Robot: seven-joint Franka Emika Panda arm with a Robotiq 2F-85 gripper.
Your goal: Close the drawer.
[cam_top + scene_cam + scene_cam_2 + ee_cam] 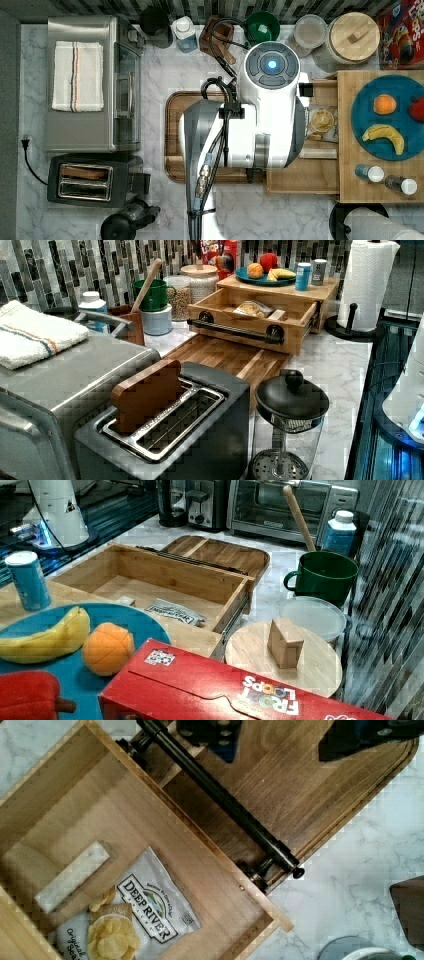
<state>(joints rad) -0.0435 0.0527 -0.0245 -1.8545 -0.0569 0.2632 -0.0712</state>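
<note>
Wrist view: the shallow light-wood drawer (125,850) stands pulled out over the dark walnut cutting board (310,795), crisp bag (145,915) inside. My gripper's dark fingers (365,740) hang above the black bar handle (220,800), apart, grasping nothing (approach step, I judge). Next: press the front inward.

Even indoor light, soft shadows, blocky pixelation (all views)

"DEEP RIVER" on chip bag (150,912) in drawer (65,825), "FROOT LOOPS" on red cereal box (240,692)
</note>
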